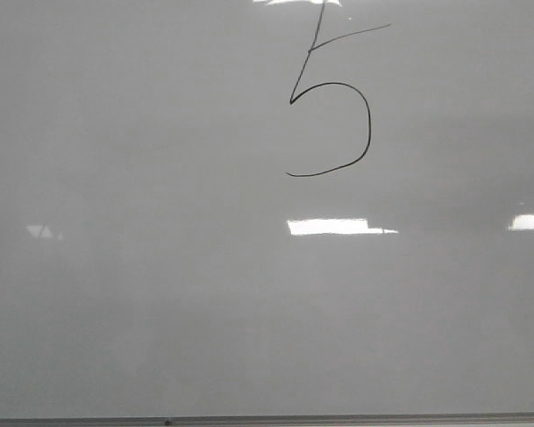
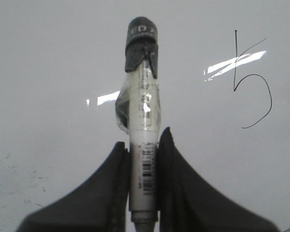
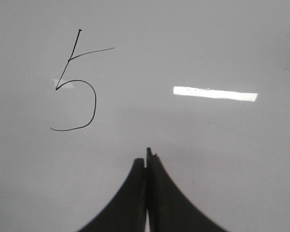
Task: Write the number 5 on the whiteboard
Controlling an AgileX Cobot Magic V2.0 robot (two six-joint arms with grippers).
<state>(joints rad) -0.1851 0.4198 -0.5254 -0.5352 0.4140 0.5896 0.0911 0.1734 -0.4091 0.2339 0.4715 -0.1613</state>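
My left hand point(image 2: 144, 159) grips the capped marker point(image 2: 142, 121) upright, away from the 5 point(image 2: 253, 87), right hand point(image 3: 146, 166) shut, empty.

Our front view faces the whiteboard point(image 1: 160, 294) squarely, edge strip point(image 1: 338, 418) lowest, while we look at the board's face from both wrist cameras, all three views sharing the 5 point(image 1: 334, 116) point(image 2: 251, 82) point(image 3: 75, 87).
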